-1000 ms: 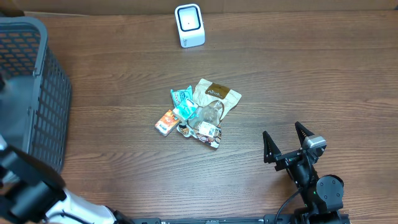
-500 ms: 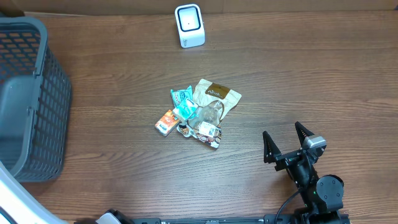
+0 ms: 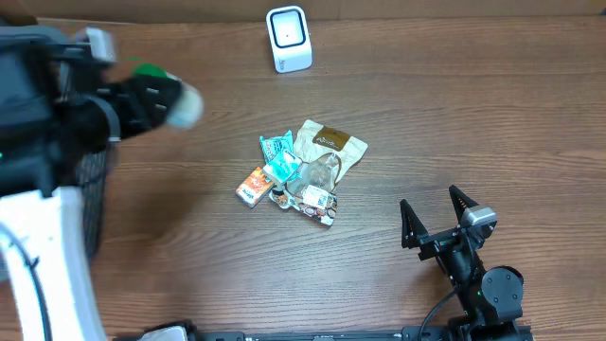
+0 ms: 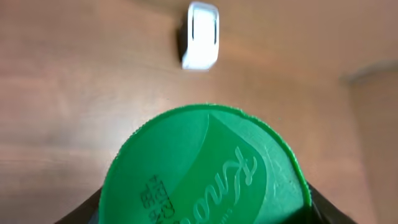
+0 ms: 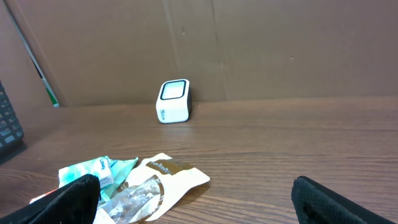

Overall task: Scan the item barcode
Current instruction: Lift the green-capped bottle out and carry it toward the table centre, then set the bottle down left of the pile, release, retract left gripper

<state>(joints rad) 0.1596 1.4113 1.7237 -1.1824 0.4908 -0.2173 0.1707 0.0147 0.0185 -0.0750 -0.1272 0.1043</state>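
Wood table; left gripper grips green-lidded round container.

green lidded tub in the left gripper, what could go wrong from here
1. The left gripper holds the green lidded tub only by its sides, and the arm is blurred in the overhead view; a fast swing might loosen it.
2. No barcode shows on the lid, so the code may end up turned away from the white scanner.
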